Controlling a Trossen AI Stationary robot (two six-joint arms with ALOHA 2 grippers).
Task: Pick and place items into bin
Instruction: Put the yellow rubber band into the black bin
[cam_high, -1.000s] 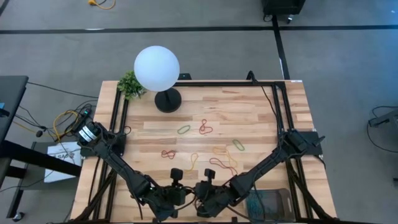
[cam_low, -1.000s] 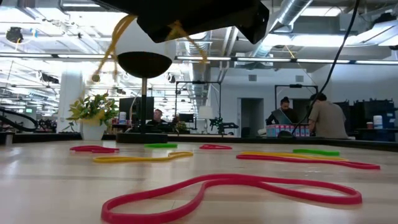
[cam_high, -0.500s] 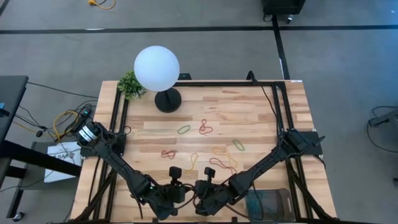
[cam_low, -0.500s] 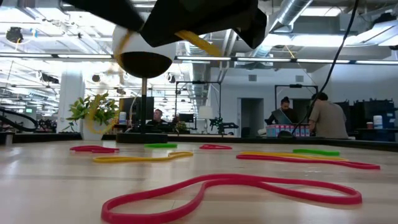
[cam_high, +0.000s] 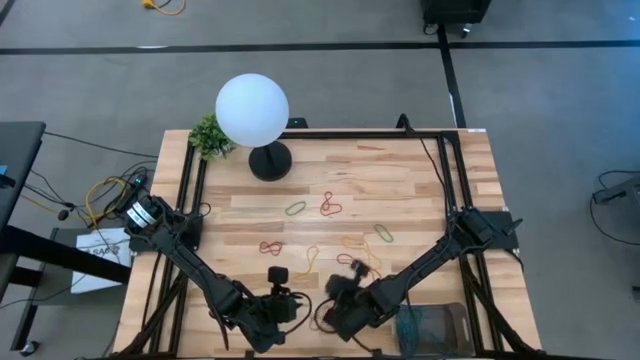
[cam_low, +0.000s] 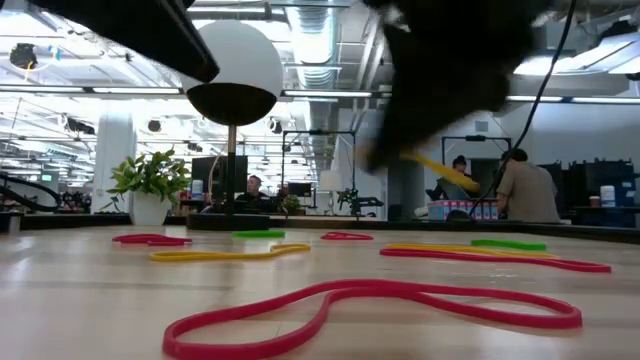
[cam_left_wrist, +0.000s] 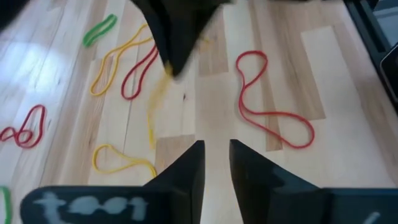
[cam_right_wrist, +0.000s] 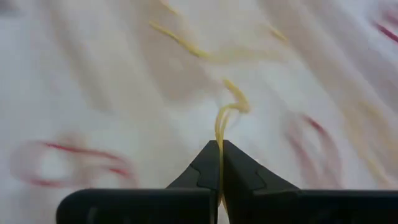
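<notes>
My right gripper (cam_high: 350, 268) hangs above the table's near middle, shut on a yellow rubber band (cam_right_wrist: 229, 111); the low view shows it as a blur (cam_low: 450, 90) with the band (cam_low: 440, 170) trailing below. My left gripper (cam_high: 279, 276) is just to its left, with its fingers (cam_left_wrist: 216, 163) a little apart and nothing between them. Several loose bands lie flat on the wood: red (cam_high: 330, 205), green (cam_high: 296, 208), green (cam_high: 384, 234), red (cam_high: 270, 247), yellow (cam_high: 310, 258). The dark mesh bin (cam_high: 432, 325) sits at the near right corner. My right gripper pinches the yellow band between its two fingertips, by one end of the loop (cam_right_wrist: 219, 138). The band is lifted clear of the table. Its free part (cam_left_wrist: 158, 93) hangs slack below the fingers.
A white globe lamp (cam_high: 252, 110) on a black base and a small plant (cam_high: 210, 135) stand at the far left of the table. Black rails run along both sides. A large red band (cam_low: 370, 300) lies nearest the low camera. People stand in the room beyond.
My right gripper has swung toward the table's right, carrying the yellow band with it. A second ago the band hung under both grippers close together at the near middle. Now it hangs from the right gripper alone, and the left has stayed about where it was.
</notes>
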